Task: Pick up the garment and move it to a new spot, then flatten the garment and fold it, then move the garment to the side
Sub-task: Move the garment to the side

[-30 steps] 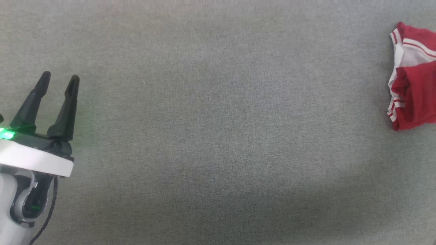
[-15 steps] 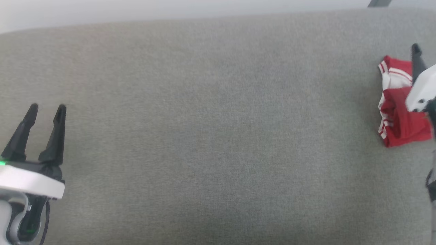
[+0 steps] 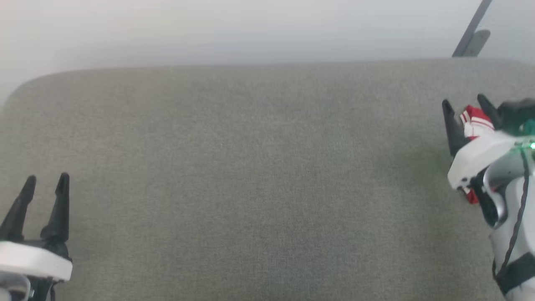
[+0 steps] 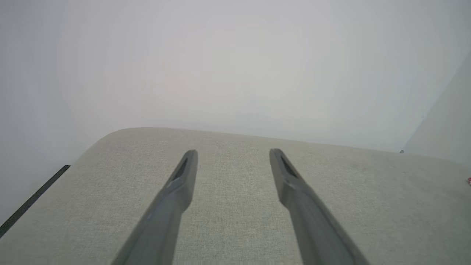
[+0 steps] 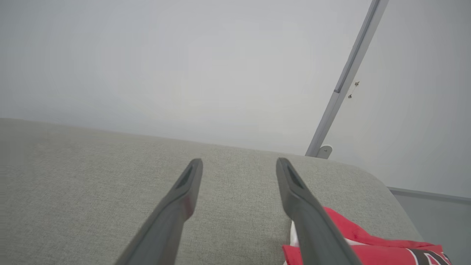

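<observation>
The garment (image 3: 474,121), a red shirt with white striped trim, lies bunched at the far right of the grey surface, mostly hidden behind my right arm. In the right wrist view the garment (image 5: 368,246) shows red folds and dark lettering at the lower right, beside and under the right finger. My right gripper (image 3: 466,106) hovers over the garment, open and empty. That same right gripper (image 5: 239,163) has bare grey fabric between its fingers. My left gripper (image 3: 46,180) stands open at the lower left, far from the garment, and the left gripper (image 4: 232,152) holds nothing.
The grey upholstered surface (image 3: 250,175) spans the view, with a rounded far edge and a rounded far-left corner. A pale wall rises behind it. A slanted grey metal bar (image 3: 470,33) with a bracket stands at the far right, behind the surface.
The head camera has tilted up, bringing the far edge and wall into sight. My right arm has come in from the right and now stands over the garment. The left gripper stays open.
</observation>
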### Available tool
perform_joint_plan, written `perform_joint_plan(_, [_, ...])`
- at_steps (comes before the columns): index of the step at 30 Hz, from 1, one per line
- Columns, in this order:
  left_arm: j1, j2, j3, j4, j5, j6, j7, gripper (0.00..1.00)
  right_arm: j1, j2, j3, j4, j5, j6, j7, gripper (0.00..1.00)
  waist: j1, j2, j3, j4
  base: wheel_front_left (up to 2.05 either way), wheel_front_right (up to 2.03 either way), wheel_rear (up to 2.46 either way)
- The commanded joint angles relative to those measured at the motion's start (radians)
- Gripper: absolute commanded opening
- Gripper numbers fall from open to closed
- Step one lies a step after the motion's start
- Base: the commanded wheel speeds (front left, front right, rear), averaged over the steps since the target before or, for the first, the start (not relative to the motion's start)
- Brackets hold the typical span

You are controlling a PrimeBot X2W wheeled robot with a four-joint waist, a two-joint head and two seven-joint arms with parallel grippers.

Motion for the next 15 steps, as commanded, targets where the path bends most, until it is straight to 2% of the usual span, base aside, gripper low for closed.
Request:
perform_joint_plan(1, [0.021,-0.002,0.01,0.005,0.013,-0.004,-0.004,1.0,0.026,0.001,0.011,0.006,0.008,-0.002,-0.027,1.0,0.0,0.0,-0.023,0.009,0.0,0.0,0.0])
perform_joint_plan(15, [0.16,-0.052,0.087,0.007,0.049,-0.004,-0.004,1.0,0.223,0.039,0.02,0.003,0.021,-0.002,-0.171,1.0,0.0,0.0,-0.125,0.028,0.0,0.0,0.0])
